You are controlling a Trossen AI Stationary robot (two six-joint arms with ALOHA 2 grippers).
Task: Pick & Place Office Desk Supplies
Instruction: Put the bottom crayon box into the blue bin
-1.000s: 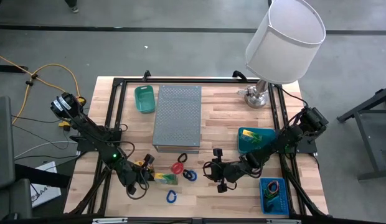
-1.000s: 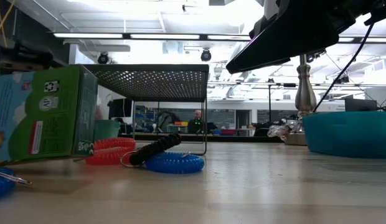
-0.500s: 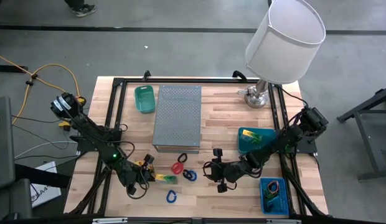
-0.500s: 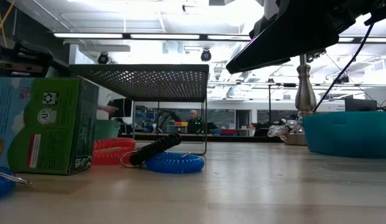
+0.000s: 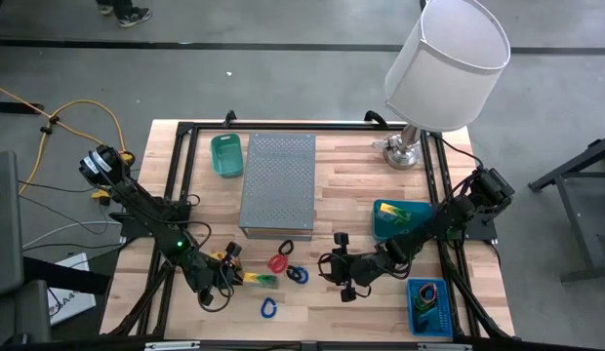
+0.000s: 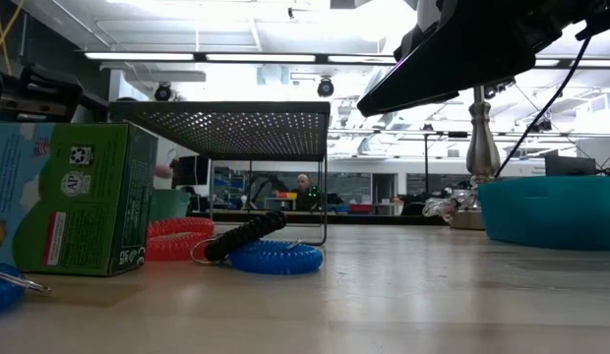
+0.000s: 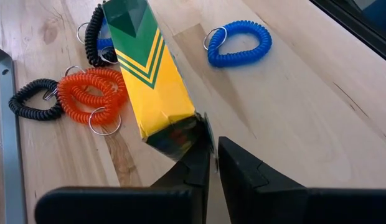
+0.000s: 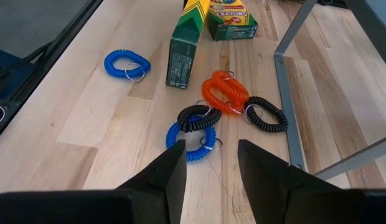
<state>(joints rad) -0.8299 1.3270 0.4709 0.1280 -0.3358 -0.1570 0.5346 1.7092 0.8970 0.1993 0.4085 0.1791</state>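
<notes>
Left wrist view: left tool [image 7: 213, 163] barely parted at crayon box [image 7: 154, 87].

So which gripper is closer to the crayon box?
Left. The left gripper sits right at the crayon box; the right gripper waits farther off, past the coil bands.

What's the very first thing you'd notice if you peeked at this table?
The big white lamp shade looming over the table's far right corner, and the grey perforated metal box in the middle. Then the bright stuff near the front edge: a yellow-green crayon box lying at the left gripper fingertips, beside red, blue and black coiled wrist bands.
</notes>
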